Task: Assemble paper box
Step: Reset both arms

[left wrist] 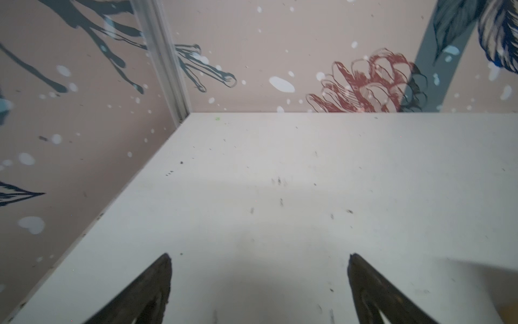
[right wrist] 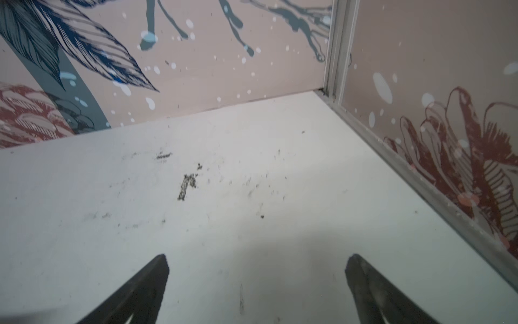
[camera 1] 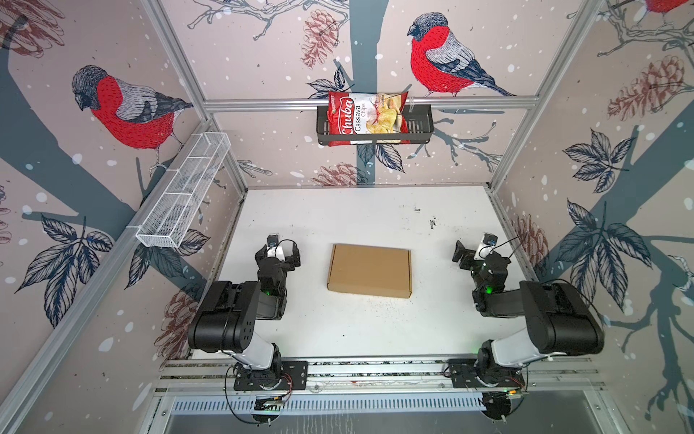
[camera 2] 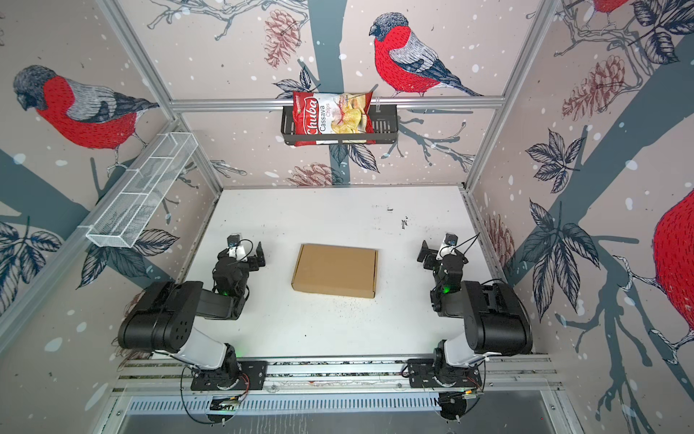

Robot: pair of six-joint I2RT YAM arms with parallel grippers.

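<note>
Left wrist view showed the left gripper [left wrist: 259, 256] with its jaws spread wide and nothing between them, just bare white surface [left wrist: 280, 182] below. Right gripper [right wrist: 258, 256] was the same: jaws fully apart, empty. In both top views the paper box [camera 1: 370, 270] [camera 2: 335, 269] sat flat between the two grippers, one on either side, each well apart from it. Box looked folded up: shallow rectangular mailer shape, lid down, corners square, no loose flaps seen. Plain brown corrugated cardboard, matte, unprinted; probably stiff but would dent under a hard pinch. Surface was smooth and scuffed, with fine crumbs along the box's near edge. Judged step: assembly done or at final check. Next move, if any, likely called for pressing the lid's front edge to confirm the tuck held; tabs not visible.
</note>
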